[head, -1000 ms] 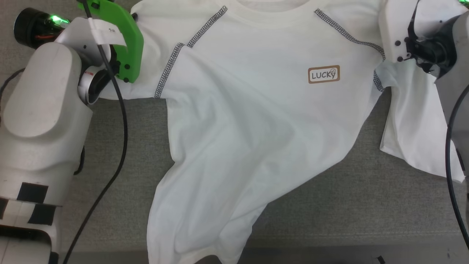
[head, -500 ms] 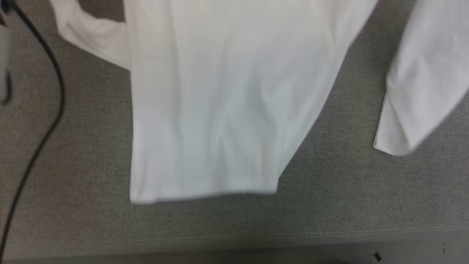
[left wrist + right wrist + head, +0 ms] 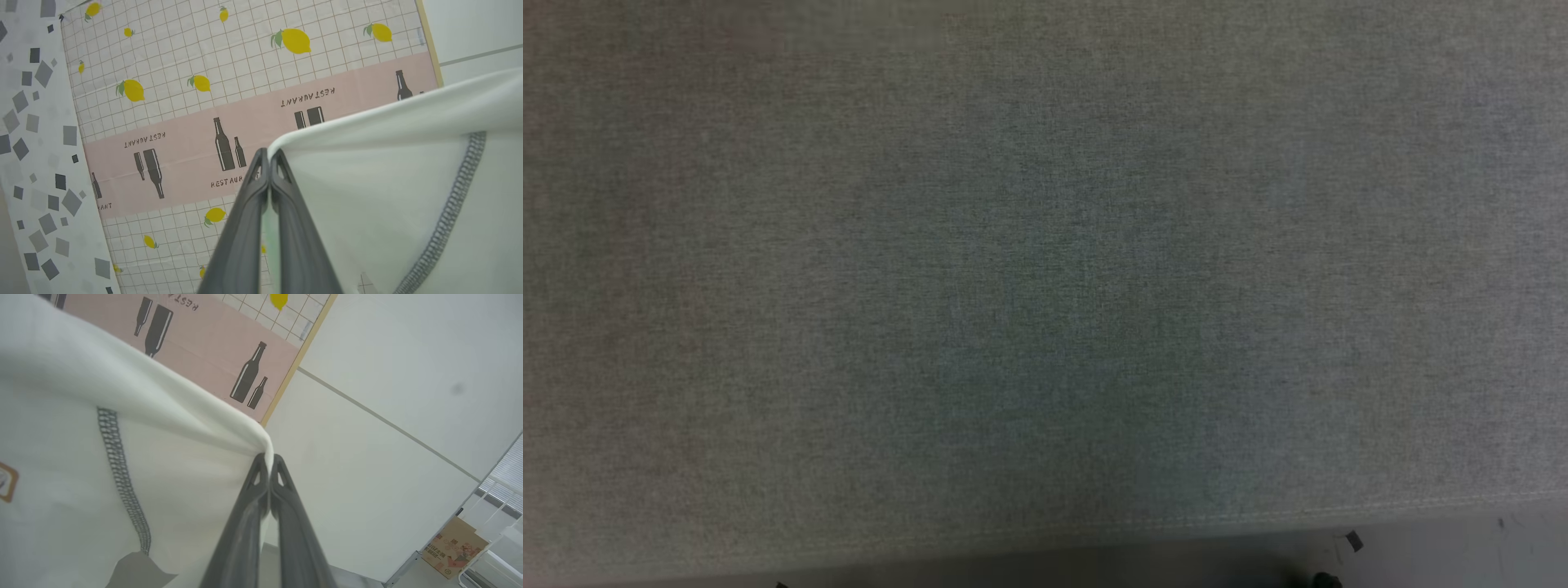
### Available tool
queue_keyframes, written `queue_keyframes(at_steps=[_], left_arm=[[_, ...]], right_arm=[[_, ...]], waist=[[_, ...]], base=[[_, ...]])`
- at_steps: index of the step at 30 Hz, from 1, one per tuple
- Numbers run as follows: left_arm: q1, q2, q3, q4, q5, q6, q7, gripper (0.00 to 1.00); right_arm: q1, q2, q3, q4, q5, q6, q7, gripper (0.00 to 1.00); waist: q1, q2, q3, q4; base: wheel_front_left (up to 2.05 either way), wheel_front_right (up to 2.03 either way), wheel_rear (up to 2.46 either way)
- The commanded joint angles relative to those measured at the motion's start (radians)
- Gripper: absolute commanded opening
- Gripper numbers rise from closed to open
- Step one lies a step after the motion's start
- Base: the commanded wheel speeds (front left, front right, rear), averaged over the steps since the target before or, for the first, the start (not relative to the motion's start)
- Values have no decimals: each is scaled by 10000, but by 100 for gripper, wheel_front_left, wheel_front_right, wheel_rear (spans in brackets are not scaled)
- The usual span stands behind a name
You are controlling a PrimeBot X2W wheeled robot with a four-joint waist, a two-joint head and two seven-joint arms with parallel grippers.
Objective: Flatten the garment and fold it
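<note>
Left gripper point(image 3: 269, 153): fingers pressed flat together, tips pinching the rolled top edge of the garment point(image 3: 388, 183). The white cloth hangs from the tips and spreads to the right of the fingers, blocking the middle and lower part of that side in the left wrist view. Zigzag stitching point(image 3: 461, 192) runs down the cloth, well right of the tips.

Past the tips: lemon-print cloth point(image 3: 229, 53) with a grid, crossed by a pink band point(image 3: 184, 143) printed with dark bottles. Left of the fingers: pale panel with grey squares point(image 3: 36, 122).

Right gripper point(image 3: 269, 457): fingers closed the same way, nipping a bunched fold of the garment right at the tips. On this arm the cloth falls to the left of the fingers and hides most of the pink band behind it. More zigzag stitching runs down the cloth left of the fingers, and a brown-edged patch point(image 3: 7, 482) sits further left. Right of the fingers: white wall point(image 3: 388, 437). A cardboard box point(image 3: 453, 549) stands low and far off.

Head view: grey table cover point(image 3: 1045, 286), near edge along the bottom. Cannot tell whether the garment's lower part touches it
</note>
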Motion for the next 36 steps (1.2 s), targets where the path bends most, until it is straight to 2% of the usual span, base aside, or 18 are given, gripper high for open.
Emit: queue_keyframes(at_steps=[1, 5, 9, 19, 20, 26, 32, 36], left_arm=[[-349, 327, 265, 72, 63, 251, -223, 0], [-728, 357, 281, 103, 37, 99, -873, 0], [-389, 321, 31, 397, -6, -121, -935, 0], [2786, 561, -818, 1364, -204, -666, -696, 0], [4096, 567, -932, 1412, -570, -792, -374, 0], [7197, 228, -1194, 694, -1749, -1039, 742, 0], [10348, -211, -1324, -617, -3163, -907, 1852, 0], [12103, -476, -1342, -1381, -3853, -598, 2117, 0]], right_arm=[[-324, -156, -332, 29, -343, -57, -276, 0], [-878, -39, -789, 144, -925, -57, -1120, 0], [-706, 57, -972, 579, -914, -57, -1444, 0], [2422, -258, 305, 1632, 714, -57, -2268, 0], [3719, -497, 842, 1394, 1451, -57, -2300, 0], [6740, -1089, 1409, 75, 2787, -57, -1654, 0], [10241, -1385, 850, -1818, 3245, -57, -374, 0], [12401, -1107, 53, -2973, 3143, -57, 275, 0]], waist=[[-1, 0, 99, -66], [-1, 0, 221, -51], [-1, 0, 342, 32], [-1, 0, 10, 98], [-1, 0, -442, 113], [-1, 0, -1589, 267], [-1, 0, -2637, 354], [-1, 0, -3142, 405]], base=[[0, 0, 0], [0, 0, 0], [0, 0, 0], [0, 0, 0], [0, 0, 0], [0, 0, 0], [0, 0, 0], [0, 0, 0]])
